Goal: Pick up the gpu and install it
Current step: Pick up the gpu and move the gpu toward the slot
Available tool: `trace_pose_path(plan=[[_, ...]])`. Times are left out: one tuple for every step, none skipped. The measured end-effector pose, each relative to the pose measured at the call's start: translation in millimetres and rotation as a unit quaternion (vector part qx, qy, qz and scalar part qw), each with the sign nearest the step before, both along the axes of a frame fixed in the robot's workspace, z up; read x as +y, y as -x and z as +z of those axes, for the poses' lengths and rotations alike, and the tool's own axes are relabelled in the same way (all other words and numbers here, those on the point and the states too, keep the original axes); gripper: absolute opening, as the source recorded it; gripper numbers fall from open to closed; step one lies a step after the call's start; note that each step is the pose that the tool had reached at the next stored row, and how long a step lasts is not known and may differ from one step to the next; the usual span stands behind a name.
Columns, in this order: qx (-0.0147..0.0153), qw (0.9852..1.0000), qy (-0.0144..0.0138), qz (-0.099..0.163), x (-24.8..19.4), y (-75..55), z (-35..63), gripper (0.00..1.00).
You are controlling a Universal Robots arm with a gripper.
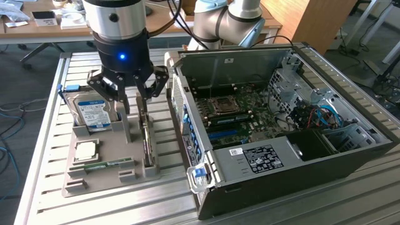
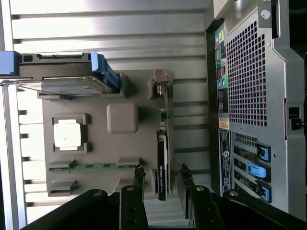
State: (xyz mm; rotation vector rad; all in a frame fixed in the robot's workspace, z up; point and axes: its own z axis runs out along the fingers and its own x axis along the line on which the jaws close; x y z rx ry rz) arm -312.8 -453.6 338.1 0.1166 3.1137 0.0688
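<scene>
Slatted aluminium worktop: black tool spread astride thin green-and-black gpu card upright in grey plastic tray; skewed pinch could jam it there.

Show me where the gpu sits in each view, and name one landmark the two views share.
Exterior view: the gpu stands on edge in the grey holder tray, on the side nearest the computer case.
Wrist view: the gpu shows edge-on in the tray, on the side nearest the case, one end between the open gripper's fingers.
Shared landmark: the square processor chip in the tray.
</scene>
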Motion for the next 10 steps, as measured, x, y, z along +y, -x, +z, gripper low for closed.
trace_pose_path(plan=[[0.0, 1.0, 0.0, 0.0, 0.0, 0.0, -1.0, 0.42], [0.0, 1.0, 0.0, 0.0, 0.0, 0.0, -2.0, 0.42], [0.0, 1.0, 0.0, 0.0, 0.0, 0.0, -2.9, 0.42], [0.0, 1.0, 0.0, 0.0, 0.0, 0.0, -3.8, 0.42], [0.0, 1.0, 0.0, 0.0, 0.0, 0.0, -4.6, 0.42], [0.0001, 1.0, 0.0001, 0.0, 0.0, 0.0, -5.0, 0.42], [0.0001, 1.0, 0.0001, 0.0, 0.0, 0.0, -5.1, 0.42], [0.0001, 1.0, 0.0001, 0.0, 0.0, 0.0, -5.1, 0.42], [0.0001, 1.0, 0.0001, 0.0, 0.0, 0.0, -5.1, 0.42], [0.0001, 1.0, 0.0, 0.0, 0.0, 0.0, -5.2, 0.42]])
